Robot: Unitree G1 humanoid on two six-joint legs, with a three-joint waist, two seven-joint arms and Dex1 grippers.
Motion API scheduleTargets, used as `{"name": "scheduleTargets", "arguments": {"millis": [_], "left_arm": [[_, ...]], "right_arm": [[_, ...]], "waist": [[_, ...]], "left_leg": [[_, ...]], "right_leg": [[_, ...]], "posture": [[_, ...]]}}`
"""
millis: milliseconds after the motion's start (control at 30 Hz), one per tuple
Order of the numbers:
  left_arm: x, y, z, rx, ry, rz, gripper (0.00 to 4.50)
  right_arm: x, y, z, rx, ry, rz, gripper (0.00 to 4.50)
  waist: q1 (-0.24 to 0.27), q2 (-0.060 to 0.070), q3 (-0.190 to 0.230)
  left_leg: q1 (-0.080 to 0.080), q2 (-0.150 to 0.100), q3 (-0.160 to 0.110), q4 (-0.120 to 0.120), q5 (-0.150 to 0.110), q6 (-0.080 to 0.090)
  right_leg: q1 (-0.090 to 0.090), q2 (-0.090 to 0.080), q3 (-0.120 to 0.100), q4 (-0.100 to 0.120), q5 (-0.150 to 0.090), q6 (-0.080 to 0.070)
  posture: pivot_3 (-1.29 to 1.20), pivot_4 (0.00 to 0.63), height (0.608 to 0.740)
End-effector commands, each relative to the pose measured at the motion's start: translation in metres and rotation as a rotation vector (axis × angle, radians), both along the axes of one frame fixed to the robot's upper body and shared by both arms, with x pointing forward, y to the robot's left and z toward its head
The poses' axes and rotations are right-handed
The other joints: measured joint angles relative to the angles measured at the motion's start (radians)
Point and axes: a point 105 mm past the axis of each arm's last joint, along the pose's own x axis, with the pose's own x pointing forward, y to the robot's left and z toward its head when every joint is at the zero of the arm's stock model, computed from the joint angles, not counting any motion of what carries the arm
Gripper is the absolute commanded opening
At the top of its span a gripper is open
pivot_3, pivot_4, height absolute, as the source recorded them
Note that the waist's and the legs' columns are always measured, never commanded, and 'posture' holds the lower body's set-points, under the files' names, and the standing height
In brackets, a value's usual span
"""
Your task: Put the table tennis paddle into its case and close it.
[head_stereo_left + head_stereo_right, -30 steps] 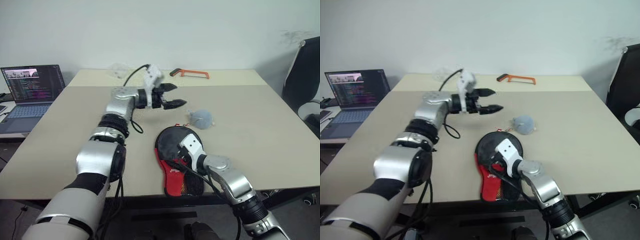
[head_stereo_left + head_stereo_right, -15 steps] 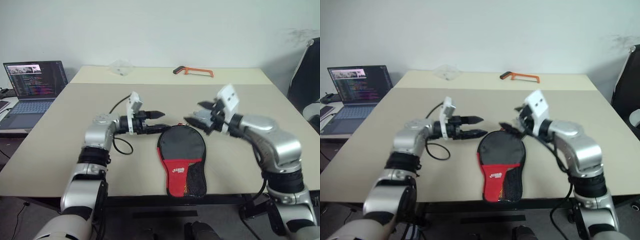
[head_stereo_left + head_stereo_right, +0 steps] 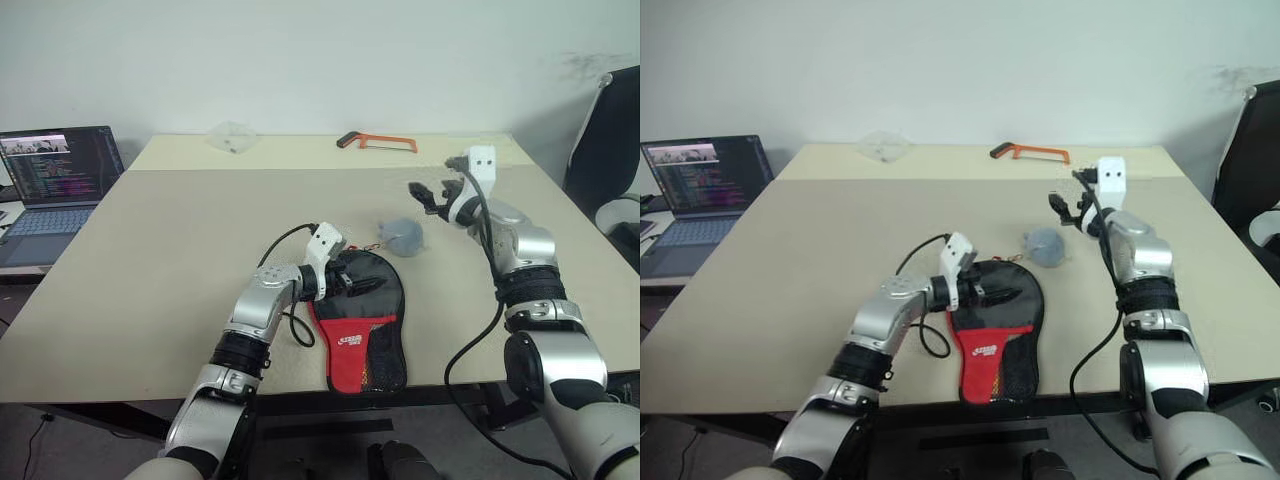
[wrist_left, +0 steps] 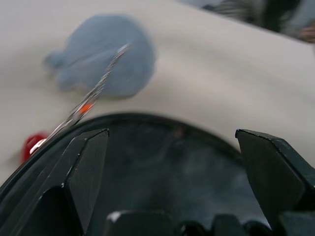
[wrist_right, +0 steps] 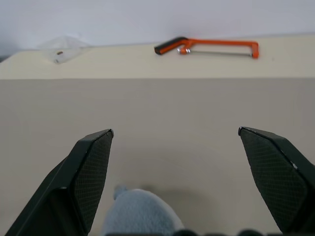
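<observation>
The case [image 3: 362,330] lies flat near the table's front edge, round black top toward the far side and red lower panel toward me. The table tennis paddle is hidden. My left gripper [image 3: 368,281] hovers low over the case's black top [image 4: 162,167], open, with nothing between its fingers [image 4: 88,167]. My right gripper [image 3: 425,196] is raised above the table to the right, beyond the small grey lump [image 3: 402,236], and stands open and empty. The right wrist view shows its fingers [image 5: 88,172] spread wide above the grey lump [image 5: 140,216].
An orange hacksaw [image 3: 378,142] and a clear plastic bag [image 3: 230,134] lie at the table's far edge. A laptop [image 3: 60,180] sits on a side desk at the left. A black chair [image 3: 605,150] stands at the right.
My left gripper came down and back onto the case's black top. My right gripper left the case, rising and swinging out to the right, past the grey lump. Both stayed open.
</observation>
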Motion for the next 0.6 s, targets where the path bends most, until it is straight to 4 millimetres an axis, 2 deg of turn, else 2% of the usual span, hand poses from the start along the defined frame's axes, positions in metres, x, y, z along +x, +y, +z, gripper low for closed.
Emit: {"name": "scheduleTargets", "arguments": {"millis": [33, 167, 433, 600], "left_arm": [[-0.003, -0.003, 0.014, -0.01, -0.061, 0.034, 4.48], [-0.011, -0.007, 0.002, 0.017, -0.033, 0.042, 4.48], [-0.014, -0.016, -0.018, 0.101, -0.007, 0.071, 4.48], [-0.015, -0.02, -0.025, 0.136, 0.01, 0.08, 4.48]], "right_arm": [[0.007, 0.001, 0.015, 0.012, -0.044, -0.028, 4.5], [0.012, -0.002, -0.005, 0.045, 0.031, -0.093, 4.5], [0.008, 0.017, -0.05, 0.066, 0.21, -0.074, 4.5], [0.003, 0.027, -0.064, 0.041, 0.268, -0.035, 4.5]], "waist": [[0.002, 0.0, 0.0], [0.005, 0.0, 0.0], [0.005, 0.0, 0.0], [0.004, 0.001, 0.0]], "left_leg": [[0.0, 0.0, 0.0, 0.0, 0.0, 0.0], [0.0, 0.0, 0.0, 0.0, 0.0, 0.0], [0.0, 0.0, 0.0, 0.0, 0.0, 0.0], [0.001, 0.0, 0.0, 0.0, 0.0, 0.0]], "right_leg": [[0.0, 0.0, 0.0, 0.0, 0.0, 0.0], [0.0, 0.0, 0.0, 0.0, 0.0, 0.0], [0.0, 0.0, 0.0, 0.0, 0.0, 0.0], [0.001, 0.0, -0.001, 0.0, 0.0, 0.0]], "posture": [[0.0, 0.15, 0.74], [0.0, 0.15, 0.74], [0.0, 0.15, 0.74], [0.0, 0.15, 0.74]]}}
